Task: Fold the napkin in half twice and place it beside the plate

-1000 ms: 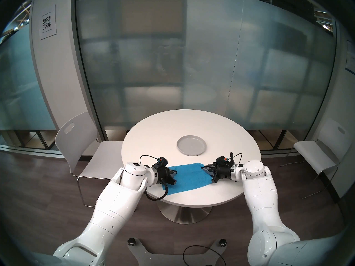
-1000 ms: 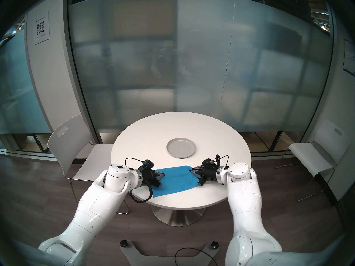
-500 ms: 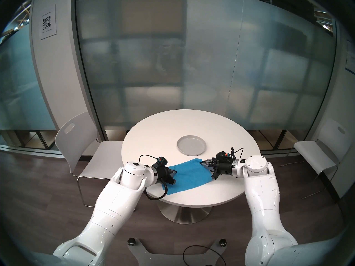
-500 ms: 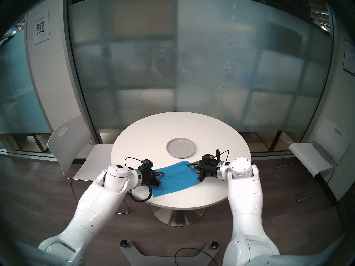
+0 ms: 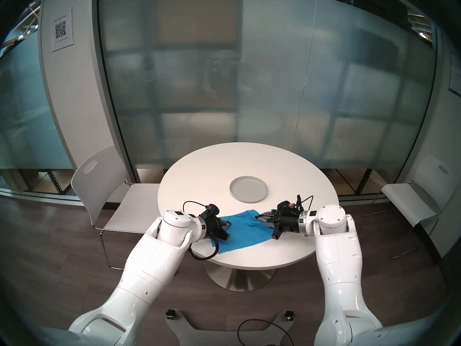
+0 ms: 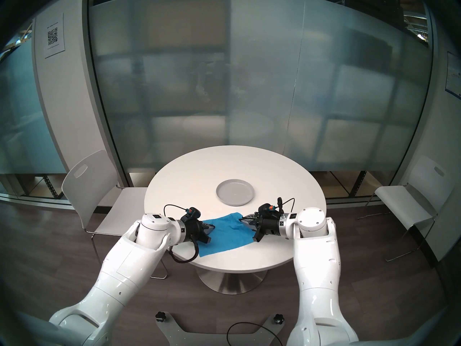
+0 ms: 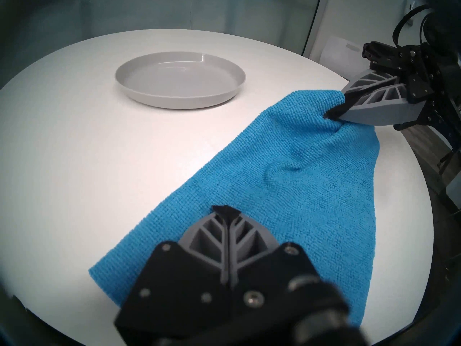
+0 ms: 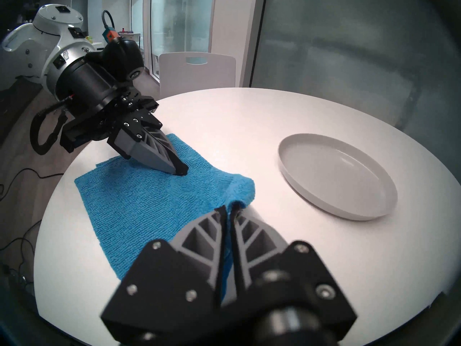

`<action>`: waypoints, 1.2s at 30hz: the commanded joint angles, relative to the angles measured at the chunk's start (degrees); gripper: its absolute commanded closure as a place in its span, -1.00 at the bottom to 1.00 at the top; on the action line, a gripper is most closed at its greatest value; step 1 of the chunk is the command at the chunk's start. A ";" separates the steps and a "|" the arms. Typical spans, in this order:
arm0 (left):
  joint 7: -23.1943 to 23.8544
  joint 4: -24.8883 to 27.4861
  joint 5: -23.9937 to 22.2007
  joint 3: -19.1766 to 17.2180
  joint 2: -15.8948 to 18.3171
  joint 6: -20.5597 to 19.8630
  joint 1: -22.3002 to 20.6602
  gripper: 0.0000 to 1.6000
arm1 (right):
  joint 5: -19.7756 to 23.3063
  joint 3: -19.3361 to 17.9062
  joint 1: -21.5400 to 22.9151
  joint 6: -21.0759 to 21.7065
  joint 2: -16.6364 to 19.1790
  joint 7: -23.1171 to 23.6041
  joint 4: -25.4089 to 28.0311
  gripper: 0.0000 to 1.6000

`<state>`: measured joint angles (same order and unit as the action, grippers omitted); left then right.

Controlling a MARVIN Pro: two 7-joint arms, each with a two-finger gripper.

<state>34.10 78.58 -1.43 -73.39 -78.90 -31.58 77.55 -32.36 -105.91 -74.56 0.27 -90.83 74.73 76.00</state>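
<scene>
The bright blue napkin (image 5: pixel 244 232) lies on the near part of the round white table (image 5: pixel 212 168), with its right far corner raised and bunched. My right gripper (image 5: pixel 257 217) is shut on the napkin at that corner; blue cloth shows between its fingers (image 8: pixel 212 228) in the right wrist view. My left gripper (image 5: pixel 229 223) is shut, its tips (image 8: pixel 180 172) pressing down on the napkin near its left edge. The light-grey plate (image 5: pixel 248 189) sits empty beyond the napkin, toward the right, apart from the cloth.
A white chair (image 5: pixel 99 188) stands at the table's left and another (image 5: pixel 409 195) off to the right. Frosted glass walls rise behind the table. A black cable (image 5: pixel 264 333) lies on the floor by my base.
My right gripper has moved left with the napkin's corner, lifting it off the table and wrinkling the cloth's right side. The left gripper has stayed almost in place.
</scene>
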 commanded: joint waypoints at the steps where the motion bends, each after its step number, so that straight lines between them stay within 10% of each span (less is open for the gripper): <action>1: -0.25 0.17 -0.08 -0.10 -0.35 -0.08 -0.46 1.00 | 0.27 1.24 0.54 -0.36 -1.70 -0.25 1.74 0.55; 36: -0.97 0.10 -1.01 0.08 -0.82 0.50 -0.62 1.00 | -1.14 6.75 0.18 -0.74 -5.57 -0.28 0.73 0.62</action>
<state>33.03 78.00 -2.43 -73.51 -79.40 -31.26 77.41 -32.79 -100.16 -75.40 -0.17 -95.22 76.00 77.75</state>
